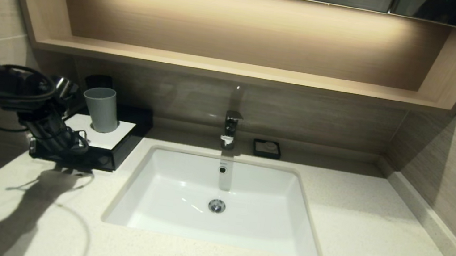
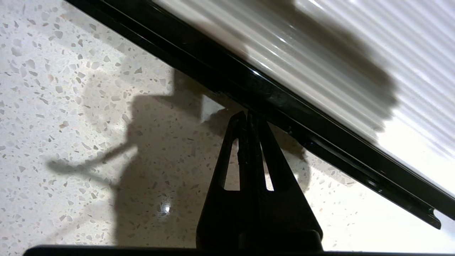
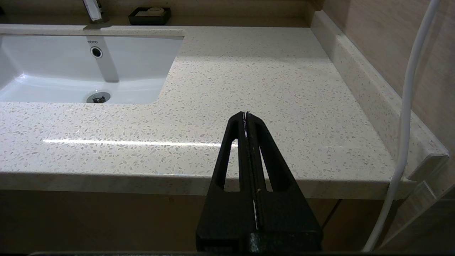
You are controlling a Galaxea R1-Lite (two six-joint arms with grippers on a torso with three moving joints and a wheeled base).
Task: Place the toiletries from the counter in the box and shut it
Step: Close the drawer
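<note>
The box (image 1: 119,141) is black with a white top panel and stands on the cream speckled counter (image 1: 352,237) left of the sink. My left gripper (image 1: 73,148) is shut and empty. Its tips rest at the box's black front edge (image 2: 284,106) in the left wrist view (image 2: 247,115), just above the counter (image 2: 71,106). No toothbrush packets or white sachet show in any view. My right gripper (image 3: 246,114) is shut and empty. It is parked above the counter near its front edge (image 3: 249,78), out of the head view.
A grey cup (image 1: 102,109) stands on the box's top, with a dark cup (image 1: 98,80) behind it. The white sink (image 1: 164,191), the faucet (image 1: 230,130) and a small black soap dish (image 1: 267,148) lie to the right. A wooden shelf (image 1: 237,68) runs above. A white cable (image 3: 405,106) hangs beside my right gripper.
</note>
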